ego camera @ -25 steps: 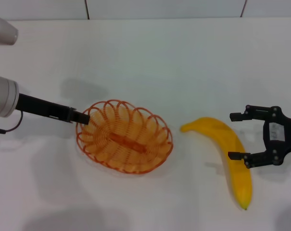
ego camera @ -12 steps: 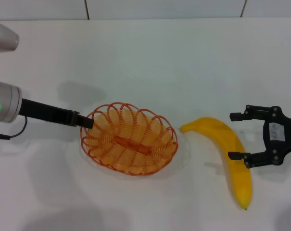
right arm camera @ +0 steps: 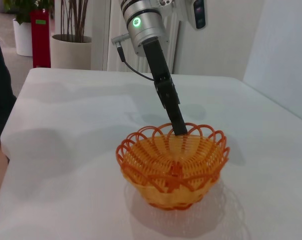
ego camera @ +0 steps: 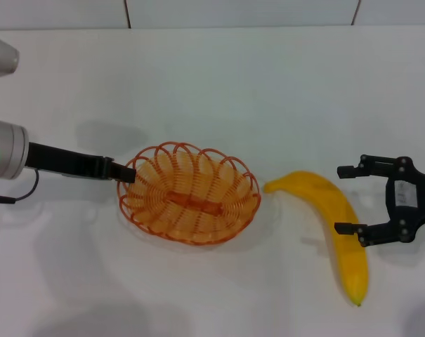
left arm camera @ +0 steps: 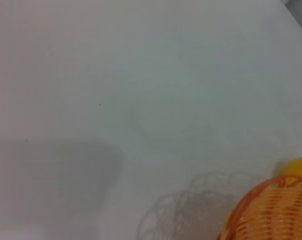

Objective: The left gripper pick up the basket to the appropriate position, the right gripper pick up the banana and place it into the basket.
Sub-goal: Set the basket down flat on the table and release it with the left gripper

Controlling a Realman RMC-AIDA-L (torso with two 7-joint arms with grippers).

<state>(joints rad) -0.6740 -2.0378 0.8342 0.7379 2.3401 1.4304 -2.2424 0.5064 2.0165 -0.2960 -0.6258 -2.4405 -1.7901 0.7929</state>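
Basket stage in progress: the left claw (ego camera: 121,170) is clamped on the rim of the orange wire basket (ego camera: 190,201), and the right wrist view shows the basket lifted off the white worktop (ego camera: 219,91), its shadow beneath it. Set-down is outstanding. The banana (ego camera: 335,225) lies on the worktop, untouched, just beside the basket. The right claw (ego camera: 347,199) is spread wide, hovering near the banana's middle. No obstruction lies between banana and basket.

Left gripper (right arm camera: 179,131) apparently grips the basket (right arm camera: 173,167) rim.
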